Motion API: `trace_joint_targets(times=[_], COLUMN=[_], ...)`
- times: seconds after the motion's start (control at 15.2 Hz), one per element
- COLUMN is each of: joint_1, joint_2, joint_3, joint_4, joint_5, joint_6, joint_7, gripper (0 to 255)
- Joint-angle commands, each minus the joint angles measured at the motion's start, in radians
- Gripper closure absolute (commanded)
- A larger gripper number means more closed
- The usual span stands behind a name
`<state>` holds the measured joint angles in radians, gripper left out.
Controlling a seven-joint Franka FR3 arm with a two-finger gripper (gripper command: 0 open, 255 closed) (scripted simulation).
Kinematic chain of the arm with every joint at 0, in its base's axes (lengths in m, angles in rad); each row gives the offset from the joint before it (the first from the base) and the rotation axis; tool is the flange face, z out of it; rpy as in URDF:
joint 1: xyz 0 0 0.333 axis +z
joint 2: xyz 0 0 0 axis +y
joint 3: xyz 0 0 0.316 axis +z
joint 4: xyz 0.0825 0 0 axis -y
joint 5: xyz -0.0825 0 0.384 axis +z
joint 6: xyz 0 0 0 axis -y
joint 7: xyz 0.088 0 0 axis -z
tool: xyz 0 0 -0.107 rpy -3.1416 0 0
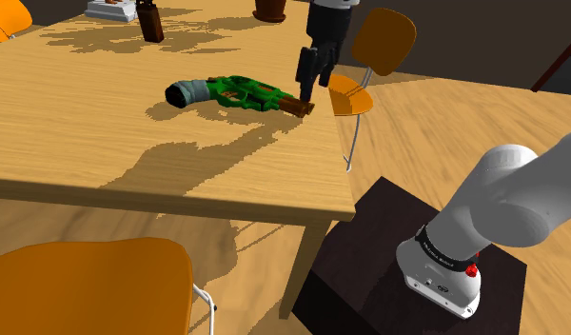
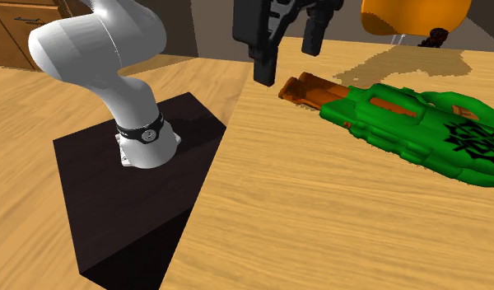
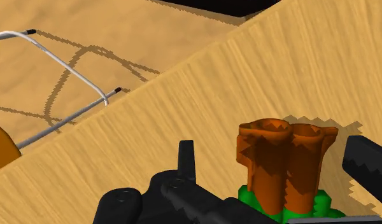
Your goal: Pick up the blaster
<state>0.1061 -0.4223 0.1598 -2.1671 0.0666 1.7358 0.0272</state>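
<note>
The blaster [image 1: 238, 92] lies flat on the wooden table [image 1: 131, 152], close to the edge on the shoulder view's right. Its body is green, with a grey end and a double orange-brown muzzle [image 2: 313, 89]. My black gripper [image 1: 309, 88] hangs just above that muzzle end, open. In the second exterior view the gripper [image 2: 288, 56] has its two fingers apart over the muzzle, clear of it. In the wrist view the muzzle [image 3: 284, 162] stands between the gripper's [image 3: 275, 154] fingers, with a gap to the right finger [image 3: 368, 168]; neither finger touches it.
An orange chair [image 1: 369, 57] stands just past the table edge beside the gripper, and another [image 1: 84, 285] sits at the near side. The dark stand [image 1: 417, 276] is at lower right. A brown object [image 1: 150, 24] and a white box [image 1: 112, 9] stand along the far edge.
</note>
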Motion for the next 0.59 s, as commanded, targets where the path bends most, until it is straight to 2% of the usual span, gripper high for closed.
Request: trace_joint_targets(times=[0.0, 0.13, 0.53], joint_1=[0.007, 0.013, 0.015], joint_2=[0.060, 0.098, 0.099], joint_3=[0.022, 0.037, 0.041], joint_4=[0.055, 0.092, 0.013], joint_5=[-0.006, -0.012, -0.010], joint_6=[0.029, 0.046, 0.127], joint_7=[0.014, 0.025, 0.025], gripper=[0, 0, 0])
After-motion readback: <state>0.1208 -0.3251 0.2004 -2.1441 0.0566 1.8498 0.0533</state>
